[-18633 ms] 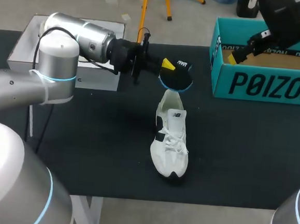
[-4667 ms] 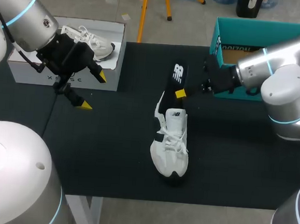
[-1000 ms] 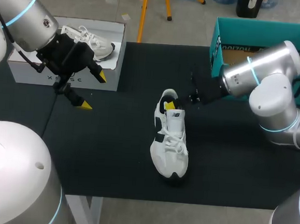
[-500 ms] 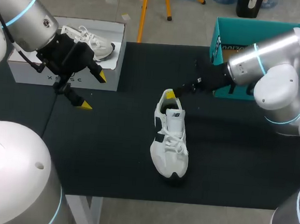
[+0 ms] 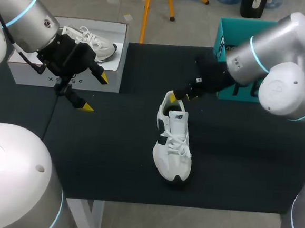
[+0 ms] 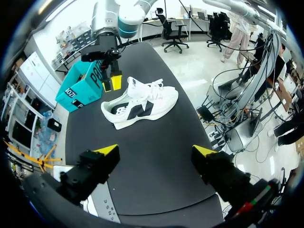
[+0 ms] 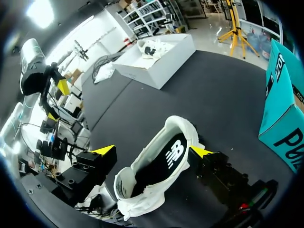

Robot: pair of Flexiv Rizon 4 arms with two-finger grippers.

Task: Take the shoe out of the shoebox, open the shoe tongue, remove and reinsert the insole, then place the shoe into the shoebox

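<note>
My right wrist view looks straight into the white shoe [image 7: 142,192]. The black insole [image 7: 164,164] lies inside it and carries a white logo, while the head view shows only the heel collar there. Large print runs along the wall of the teal shoebox [image 7: 285,118], beside my right gripper [image 7: 152,154]. That gripper is spread wide with the shoe's heel between its fingers, clamping nothing. My left gripper [image 5: 94,92] hangs released and empty, and the shoe lies on the table [image 5: 112,158] well ahead of it.
</note>
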